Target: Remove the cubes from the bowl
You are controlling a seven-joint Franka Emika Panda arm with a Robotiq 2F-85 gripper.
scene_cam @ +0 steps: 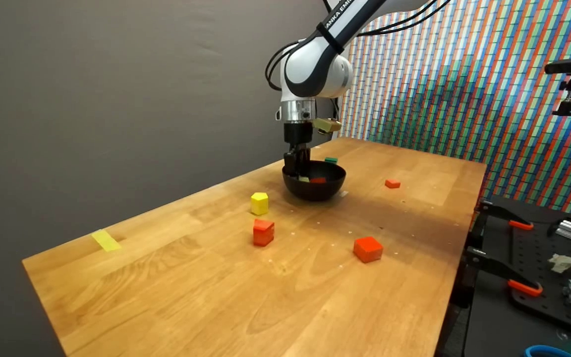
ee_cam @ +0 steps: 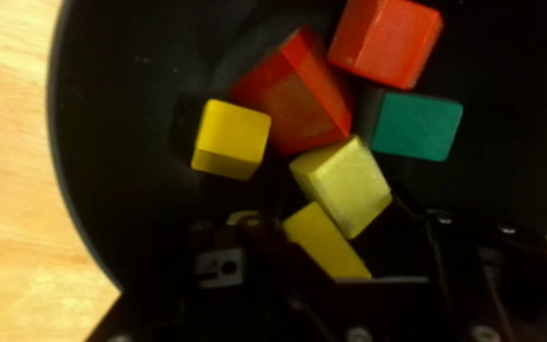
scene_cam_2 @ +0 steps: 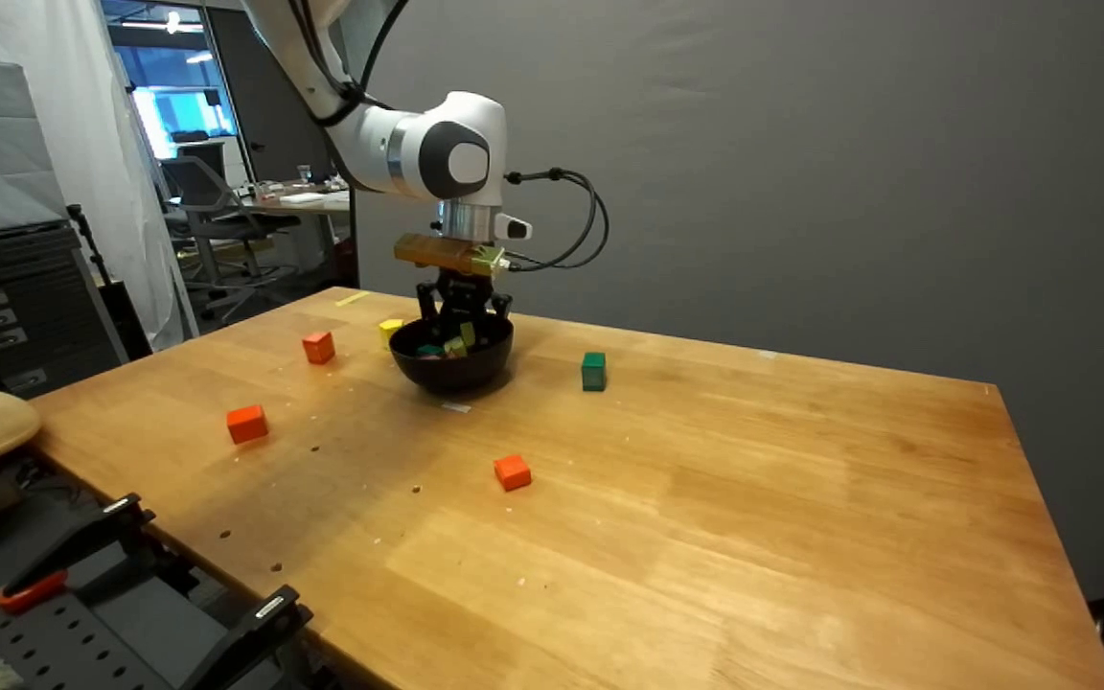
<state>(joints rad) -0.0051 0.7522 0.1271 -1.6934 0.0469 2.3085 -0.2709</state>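
Inner yellow cube [ee_cam: 325, 242]: located inside the black bowl [scene_cam_2: 453, 379], between the two fingers [ee_cam: 221, 275] of the gripper [ee_cam: 330, 213]; set closer to the left finger than to the right, as seen in the wrist view.
Its long side: slanted from far left to near right in the wrist view — not square to the line along which the fingers would be brought together.
Pale yellow cube [ee_cam: 349, 190]: placed beyond and slightly to the right of the inner yellow cube, apparently touching it; right corner just beside the right finger. Both could be caught in one grip, by judgement, or the pair skewed.
Gripper: set down within the bowl's rim, fingers seen parted; contact lost in shadow — whether either cube is clamped cannot be told.
Further bowl contents, wrist view: red cube [ee_cam: 390, 42], darker red cube [ee_cam: 297, 99], green cube [ee_cam: 416, 126], left yellow cube [ee_cam: 233, 135].
Table [scene_cam: 191, 297]: in both exterior views, three red-orange cubes [scene_cam: 368, 249], one outlying yellow cube [scene_cam: 259, 203] and one outlying green cube [scene_cam_2: 593, 372] are found outside the bowl.
Flat yellow strip [scene_cam: 106, 240]: laid by the table's left edge in an exterior view; not counted as a cube.
Step, as judged: grasping; removal not yet complete.
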